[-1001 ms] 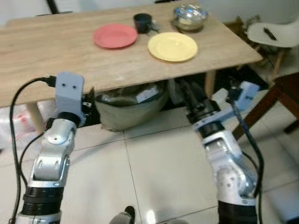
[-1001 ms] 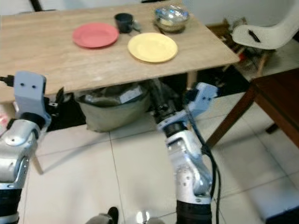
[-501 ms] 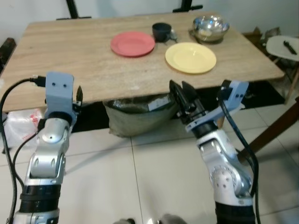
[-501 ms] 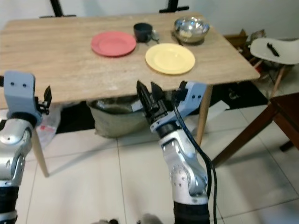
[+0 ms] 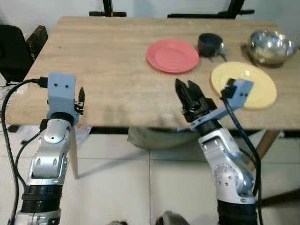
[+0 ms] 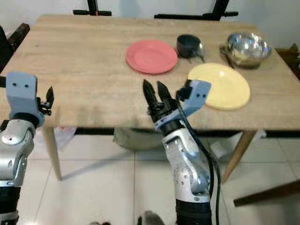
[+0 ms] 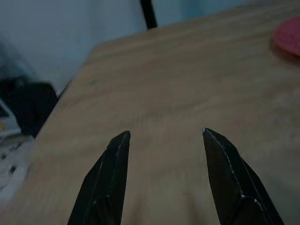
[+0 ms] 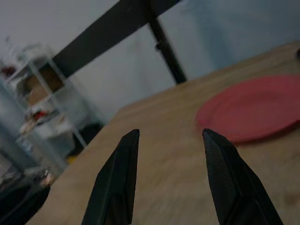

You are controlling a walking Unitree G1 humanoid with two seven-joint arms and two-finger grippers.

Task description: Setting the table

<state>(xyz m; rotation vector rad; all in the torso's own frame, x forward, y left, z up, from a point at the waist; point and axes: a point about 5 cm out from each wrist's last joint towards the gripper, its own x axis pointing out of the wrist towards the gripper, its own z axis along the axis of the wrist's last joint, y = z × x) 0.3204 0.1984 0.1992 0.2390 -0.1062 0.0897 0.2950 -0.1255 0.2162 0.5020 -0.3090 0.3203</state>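
A red plate (image 5: 172,56) lies on the wooden table (image 5: 108,61), with a dark cup (image 5: 209,44) to its right. A yellow plate (image 5: 251,82) rests nearer the front right, and a steel bowl (image 5: 272,45) stands behind it. My right gripper (image 5: 186,87) is open and empty, raised over the table's front part, a short way in front of the red plate (image 8: 255,108). My left gripper (image 7: 164,136) is open and empty at the table's front left edge, over bare wood.
A dark chair (image 5: 14,56) stands off the table's left end. A grey sack (image 5: 154,139) lies on the tiled floor under the table. Black stand legs (image 5: 108,9) rise behind the far edge. A shelf unit (image 8: 42,93) stands beyond the table.
The camera has come closer and higher over the table. Both arms have moved forward toward the table at about the same height, the right gripper now over the top.
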